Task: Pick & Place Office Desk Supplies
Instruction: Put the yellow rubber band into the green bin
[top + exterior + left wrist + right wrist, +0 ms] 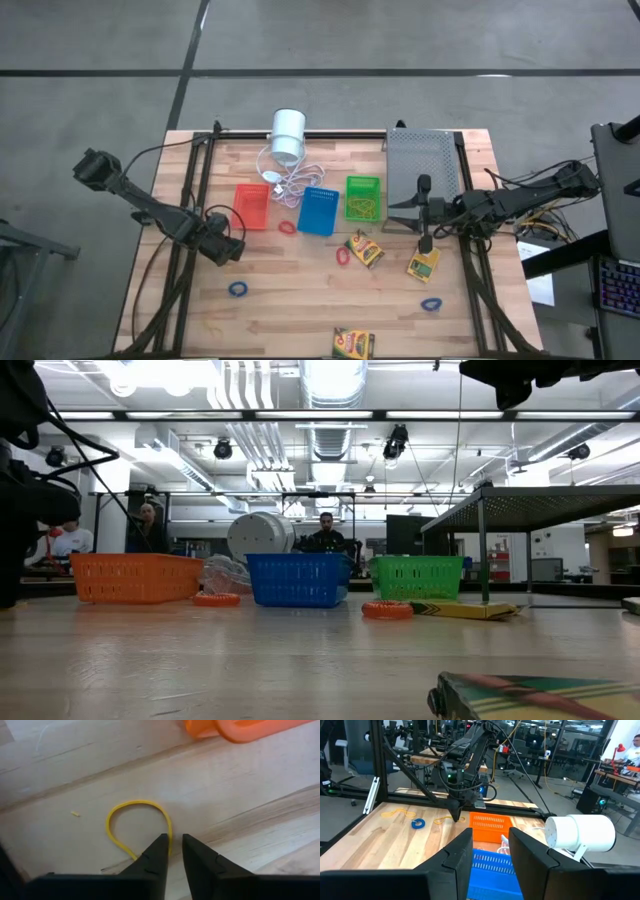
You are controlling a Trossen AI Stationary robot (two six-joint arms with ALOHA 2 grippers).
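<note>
In the high view, a red-orange basket (251,205), a blue basket (319,210) and a green basket (363,197) stand in a row at mid-table. Three crayon boxes (364,249) (424,264) (353,343) lie flat nearer the near edge. Red bands (287,227) and blue bands (237,289) lie scattered. My left gripper (175,845) points down at the table's left side, fingers a narrow gap apart, at a thin yellow rubber band (137,807) lying flat. My right gripper (425,212) hovers open, right of the green basket. My left gripper comes from above, pointing down. One fingertip (161,847) stands over the near strand of the yellow band (170,832), which runs out of sight behind it. I cannot tell whether it touches the band. The band lies flat on the wood.
A white cylinder (288,133) with its coiled cord (290,180) lies at the far edge, and a grey perforated tray (422,160) stands far right. Another yellow band (395,812) lies by the left edge. Bare wood stretches along the near left. People sit in the room beyond.
</note>
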